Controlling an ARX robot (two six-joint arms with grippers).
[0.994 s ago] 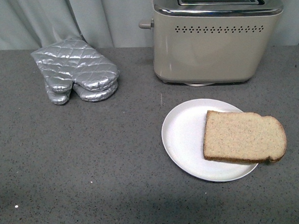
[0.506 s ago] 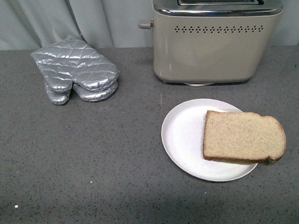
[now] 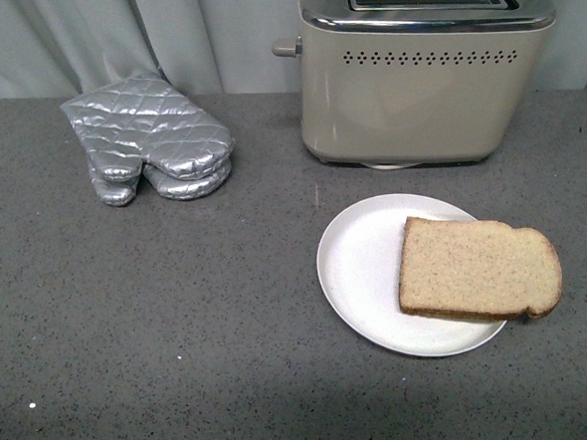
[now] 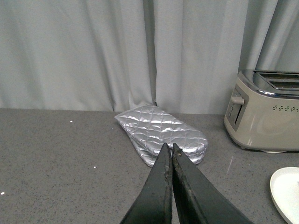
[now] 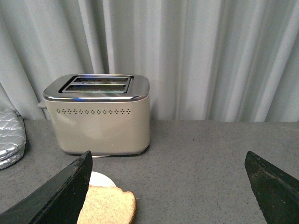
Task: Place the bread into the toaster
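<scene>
A slice of light-brown bread point(image 3: 479, 267) lies flat on a white plate point(image 3: 361, 266), its rounded end hanging over the plate's right rim. Behind the plate stands the beige toaster point(image 3: 420, 93) with a chrome top, two empty slots and a lever knob on its left side. Neither arm shows in the front view. My left gripper point(image 4: 168, 148) is shut with nothing in it, pointing toward the silver mitt. My right gripper point(image 5: 169, 161) is open wide above the counter; the bread point(image 5: 107, 205) lies by its one finger, the toaster point(image 5: 99, 116) beyond.
A pair of quilted silver oven mitts point(image 3: 149, 139) lies at the back left of the grey speckled counter point(image 3: 160, 318). A grey curtain point(image 3: 212, 25) hangs along the counter's back edge, right behind the toaster.
</scene>
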